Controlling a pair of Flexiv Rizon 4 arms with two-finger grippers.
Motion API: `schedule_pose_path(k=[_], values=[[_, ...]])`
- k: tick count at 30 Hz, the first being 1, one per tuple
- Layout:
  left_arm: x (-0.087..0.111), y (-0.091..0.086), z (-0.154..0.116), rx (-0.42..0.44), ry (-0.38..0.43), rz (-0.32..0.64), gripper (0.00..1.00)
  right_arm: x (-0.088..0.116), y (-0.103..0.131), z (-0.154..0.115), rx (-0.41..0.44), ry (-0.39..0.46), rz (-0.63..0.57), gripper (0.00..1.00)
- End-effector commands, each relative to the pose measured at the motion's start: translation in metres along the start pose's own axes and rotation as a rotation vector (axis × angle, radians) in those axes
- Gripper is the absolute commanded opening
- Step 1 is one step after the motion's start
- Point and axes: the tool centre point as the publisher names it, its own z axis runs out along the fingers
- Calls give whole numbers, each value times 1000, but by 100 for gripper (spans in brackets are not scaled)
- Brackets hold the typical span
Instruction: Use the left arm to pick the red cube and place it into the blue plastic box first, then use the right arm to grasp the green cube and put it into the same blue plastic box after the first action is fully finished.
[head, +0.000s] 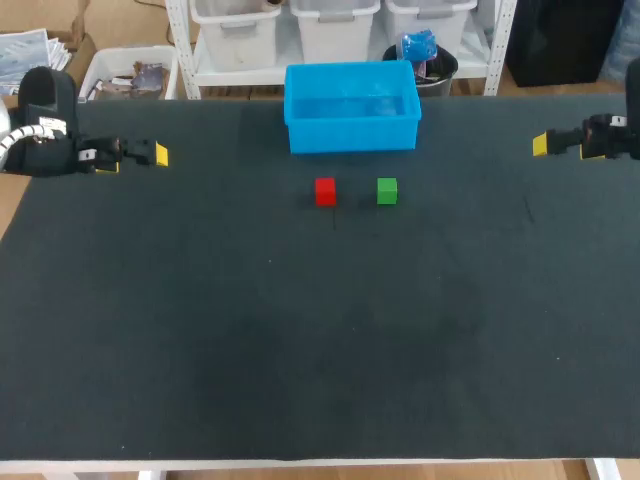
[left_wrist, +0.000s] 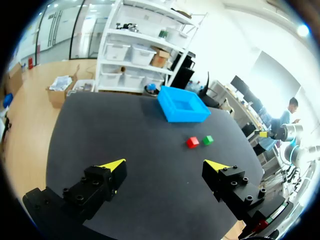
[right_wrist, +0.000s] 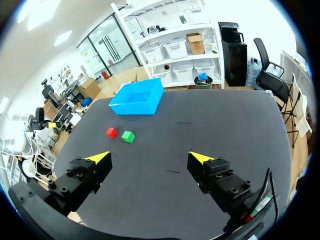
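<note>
Two cubes rest on the dark table (head: 300, 340), its surface matte, perhaps cloth: red cube (head: 325, 190) near green cube (head: 387, 190), just before the blue plastic box (head: 352, 135). My left gripper (left_wrist: 166, 165) and right gripper (right_wrist: 149, 158) hover at opposite edges, fingers spread wide.

The left arm (head: 40, 125) comes in at about ten o'clock of the head view, and its left gripper (head: 133, 160) points toward three o'clock. The right arm (head: 615, 135) comes in at about two o'clock, and its right gripper (head: 562, 148) points toward nine o'clock. Both wrists slant downward, though tilt is hard to judge from above. In the wrist views the left fingers (left_wrist: 100, 182) and the right fingers (right_wrist: 85, 175) stand wide apart, holding nothing.
</note>
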Motion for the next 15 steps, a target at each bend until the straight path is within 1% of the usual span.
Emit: schedule_pose_path(k=[1, 3, 5, 7, 9, 11, 15], values=[[0, 0, 0, -2, 1, 0, 100, 0, 0, 0, -1, 0, -1, 100], [0, 0, 0, -2, 1, 0, 100, 0, 0, 0, -1, 0, -1, 100], [-4, -16, 12, -53, 3, 27, 100, 0, 0, 0, -1, 0, -1, 100], [-8, -28, 25, -112, 17, -11, 100, 0, 0, 0, -1, 0, -1, 100], [-13, -40, 35, -152, 12, -21, 100, 0, 0, 0, -1, 0, -1, 100], [-16, -51, 46, -211, 20, -1, 100, 0, 0, 0, -1, 0, -1, 100], [-25, -71, 65, -278, 42, 7, 100, 0, 0, 0, -1, 0, -1, 100]])
